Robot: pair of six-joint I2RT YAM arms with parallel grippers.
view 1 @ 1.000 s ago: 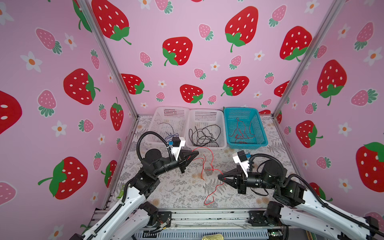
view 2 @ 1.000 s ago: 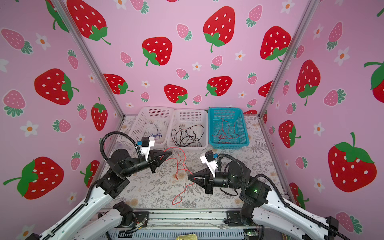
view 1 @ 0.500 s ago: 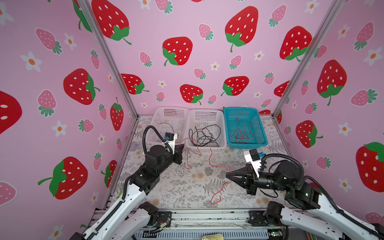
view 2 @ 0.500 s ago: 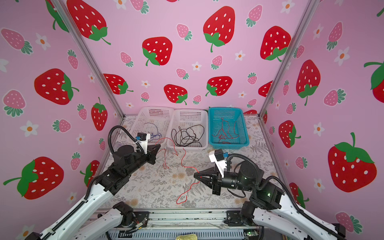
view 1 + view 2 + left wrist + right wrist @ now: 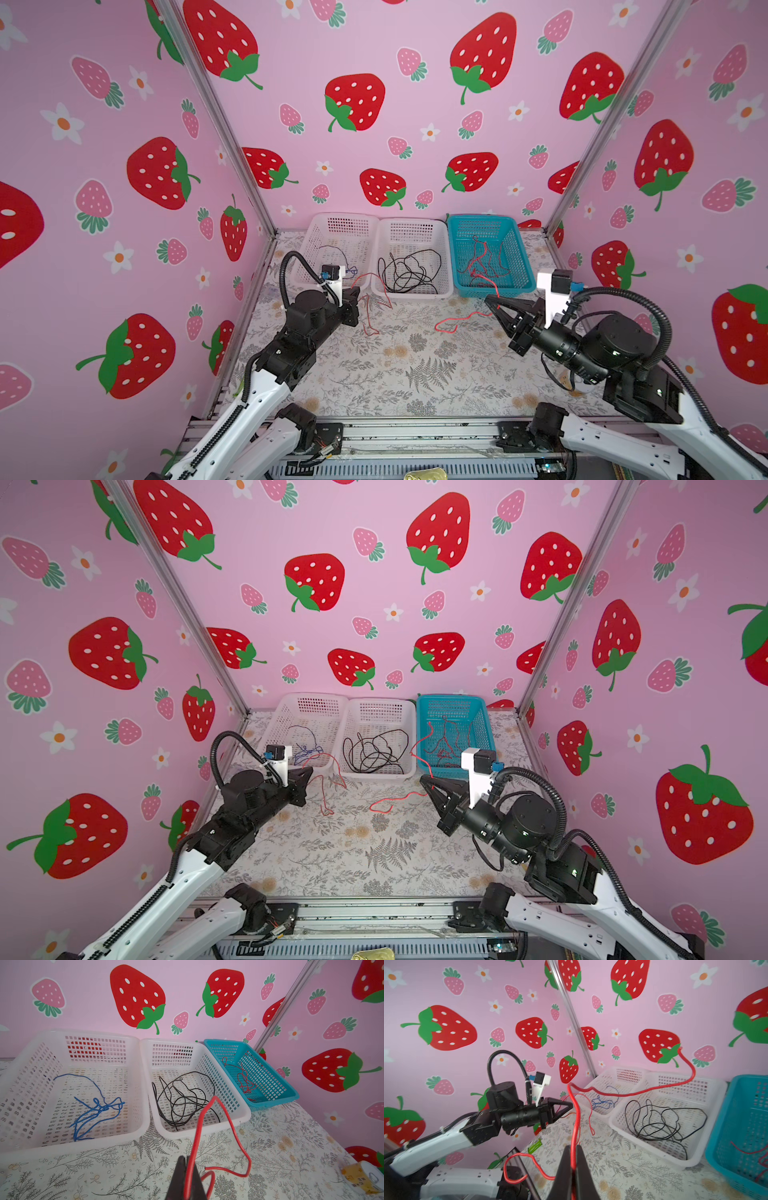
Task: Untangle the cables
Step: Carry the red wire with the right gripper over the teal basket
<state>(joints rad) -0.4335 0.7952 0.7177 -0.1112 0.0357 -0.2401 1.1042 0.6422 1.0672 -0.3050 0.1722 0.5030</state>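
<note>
Left gripper (image 5: 187,1165) is clamped shut on a first red cable (image 5: 199,1126), right gripper (image 5: 572,1153) on a second red cable (image 5: 577,1118), near the tabletop's (image 5: 415,374) far edge, before the baskets (image 5: 411,293). The wire is judged light and limp, and best pinched mid-length.

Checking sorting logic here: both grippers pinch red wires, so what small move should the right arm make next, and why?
Probably lift the right gripper over the teal basket and release. Its red wire looks clear of the second red wire held by the left gripper, and that basket, just behind its tips, already holds other red wires.
</note>
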